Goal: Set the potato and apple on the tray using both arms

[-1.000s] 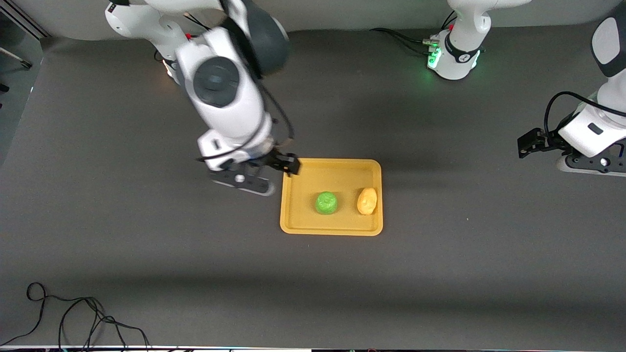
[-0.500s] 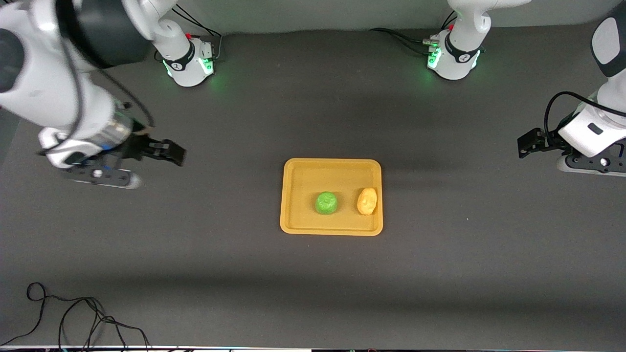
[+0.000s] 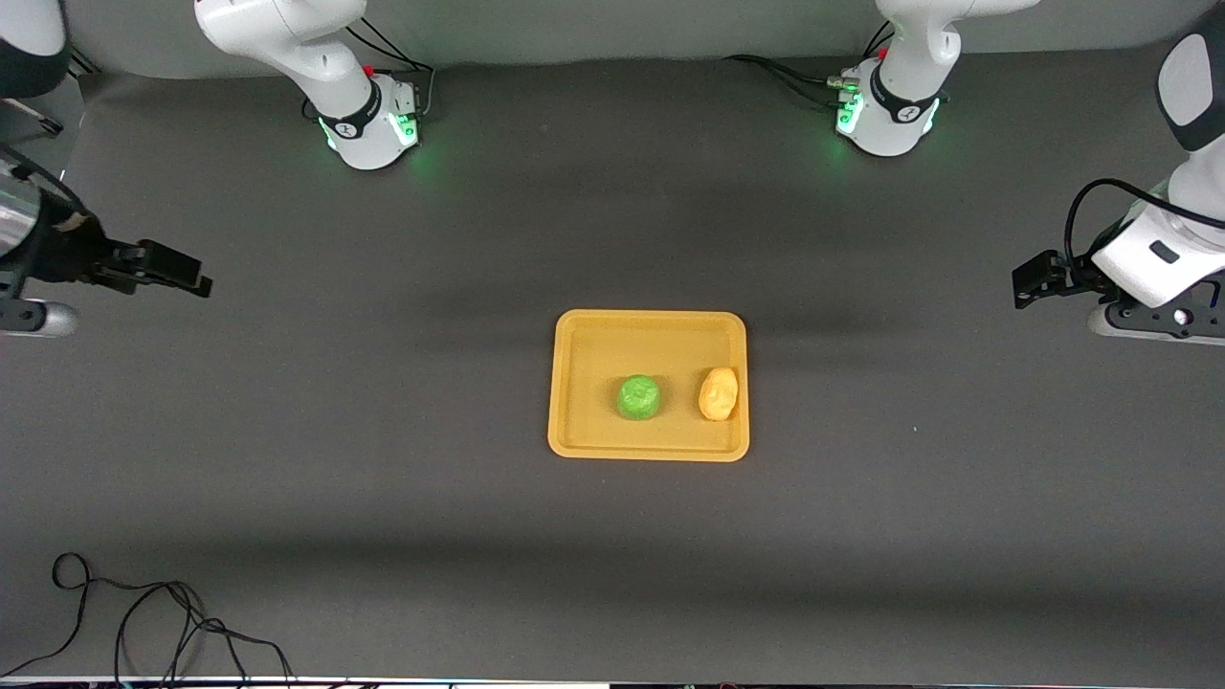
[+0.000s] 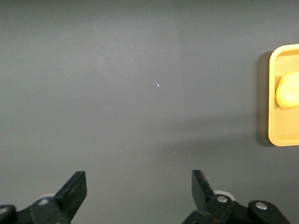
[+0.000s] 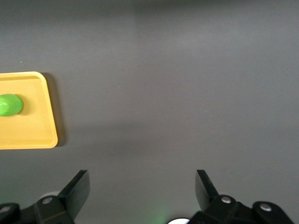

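We see the apple [image 3: 639, 397] and potato [image 3: 718, 393] resting apart on the tray [image 3: 584, 383]; our left tool [image 3: 1032, 280] and right tool [image 3: 172, 271] hover wide open, empty, over bare desk [image 3: 383, 498].

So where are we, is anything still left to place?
Looks done: the apple and potato both lie on the tray, side by side. Nothing is in hand: the right gripper is open over bare table at its end, the left gripper open at its own end. Nothing left to place.
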Controlling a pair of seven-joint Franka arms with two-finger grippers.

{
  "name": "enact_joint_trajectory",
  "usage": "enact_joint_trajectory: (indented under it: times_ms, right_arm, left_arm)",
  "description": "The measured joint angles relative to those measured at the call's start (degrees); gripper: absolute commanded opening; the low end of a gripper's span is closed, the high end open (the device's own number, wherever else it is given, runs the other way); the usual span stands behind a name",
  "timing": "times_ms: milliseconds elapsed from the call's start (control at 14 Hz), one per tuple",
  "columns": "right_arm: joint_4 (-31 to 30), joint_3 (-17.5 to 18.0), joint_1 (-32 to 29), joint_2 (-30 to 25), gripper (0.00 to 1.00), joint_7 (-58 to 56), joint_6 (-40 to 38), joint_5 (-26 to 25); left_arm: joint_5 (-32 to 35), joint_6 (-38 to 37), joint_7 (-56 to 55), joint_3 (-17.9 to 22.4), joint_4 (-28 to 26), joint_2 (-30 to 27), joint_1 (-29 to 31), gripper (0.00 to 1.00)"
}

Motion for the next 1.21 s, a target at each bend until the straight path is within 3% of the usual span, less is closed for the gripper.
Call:
enact_joint_trajectory:
  times_ms: [214, 357, 1214]
  right_arm:
    - [-0.3, 10.3, -12.6, -0.2, 1.0, -1.5, 0.2, -1.7]
    - [-0.3, 13.6, -16.2, -0.3, 1.0, -1.6, 0.4, -2.7]
    - [-2.0, 15.2, -17.7, -0.3, 1.0, -5.2, 3.5, -4.5]
  left_arm:
    - [0.0, 0.0, 0.0, 0.0, 0.0, 0.0, 0.0, 1.0]
    - [0.0, 0.0, 0.0, 0.0, 0.0, 0.0, 0.0, 1.0]
    - [0.0, 0.0, 0.0, 0.0, 0.0, 0.0, 0.0, 1.0]
